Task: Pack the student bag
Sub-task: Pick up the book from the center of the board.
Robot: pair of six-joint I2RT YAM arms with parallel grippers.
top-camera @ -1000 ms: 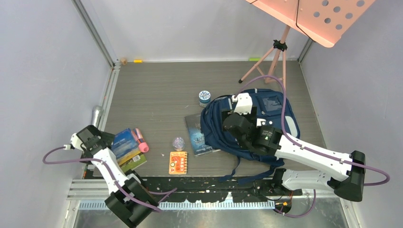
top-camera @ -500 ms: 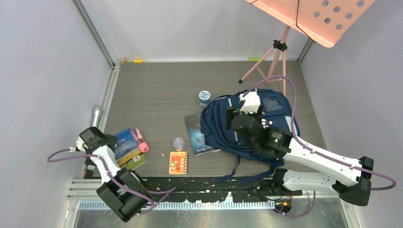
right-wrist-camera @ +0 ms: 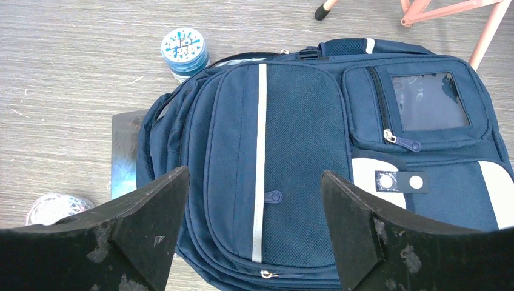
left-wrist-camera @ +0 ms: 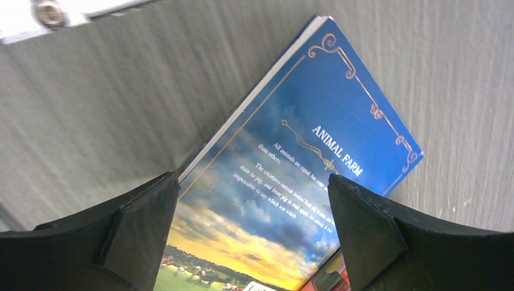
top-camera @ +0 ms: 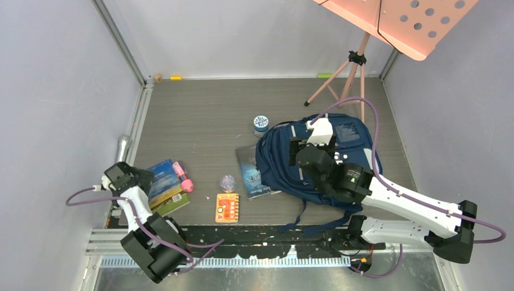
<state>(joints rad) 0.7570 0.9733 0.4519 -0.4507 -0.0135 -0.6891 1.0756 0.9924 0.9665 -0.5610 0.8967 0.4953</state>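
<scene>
Grey table (top-camera: 200, 115). Student bag (right-wrist-camera: 297, 121) lies flat, navy, pale stripe, white patches. My left gripper (left-wrist-camera: 251, 188) and right gripper (right-wrist-camera: 254, 179) both gape.

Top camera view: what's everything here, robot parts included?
student bag: one, navy blue, right of centre
paperback: one, grey-blue, partly under the bag's left edge
round tin: one, blue, beyond the bag's left corner
Animal Farm book: one, blue, near left, its lower part green
highlighter: one, pink, beside that book
ball: one, clear, centre
card: one, orange, near the ball
metal cylinder: one, silver, by the left wall
music stand: one, pink, far right
left gripper: one, black, open above Animal Farm book
right gripper: one, black, open above the bag
</scene>
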